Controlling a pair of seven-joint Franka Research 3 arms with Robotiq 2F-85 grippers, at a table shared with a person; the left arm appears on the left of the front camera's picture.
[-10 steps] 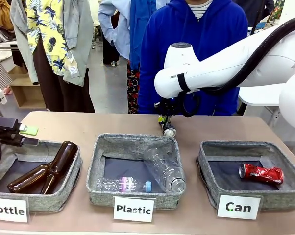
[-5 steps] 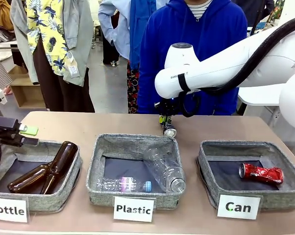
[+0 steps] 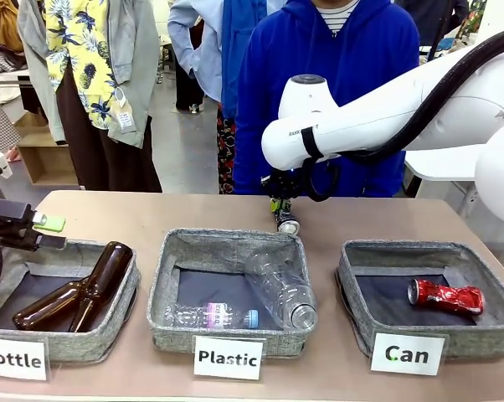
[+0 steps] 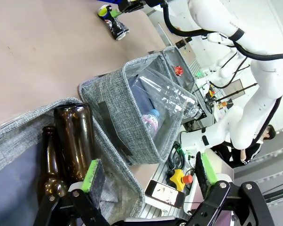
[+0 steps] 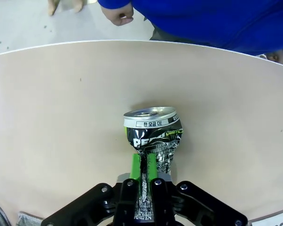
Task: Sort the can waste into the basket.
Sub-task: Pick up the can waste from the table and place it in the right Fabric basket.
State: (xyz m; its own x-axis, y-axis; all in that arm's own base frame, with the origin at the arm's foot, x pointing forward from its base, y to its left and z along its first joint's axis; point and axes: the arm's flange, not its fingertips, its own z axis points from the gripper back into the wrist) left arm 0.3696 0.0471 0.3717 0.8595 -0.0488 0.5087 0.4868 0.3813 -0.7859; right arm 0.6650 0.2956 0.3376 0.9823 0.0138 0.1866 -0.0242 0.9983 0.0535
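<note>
Crushed dark can (image 5: 152, 136) is pinched by its flattened end in the right end effector (image 5: 142, 181), just above the worktop (image 5: 61, 117) behind the Plastic basket (image 3: 227, 285). Thin grip, so it might slip out before reaching the Can basket (image 3: 361, 289).

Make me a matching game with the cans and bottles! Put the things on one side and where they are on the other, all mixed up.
Things:
1. red can
2. dark can
3. brown bottles
4. clear plastic bottles

Places:
A. in the middle basket, labelled Plastic
B. pinched between the right gripper fingers, behind the baskets
C. in the basket labelled Can
D. in the basket labelled Bottle, near the open left gripper

Pairs: 1-C, 2-B, 3-D, 4-A
</note>
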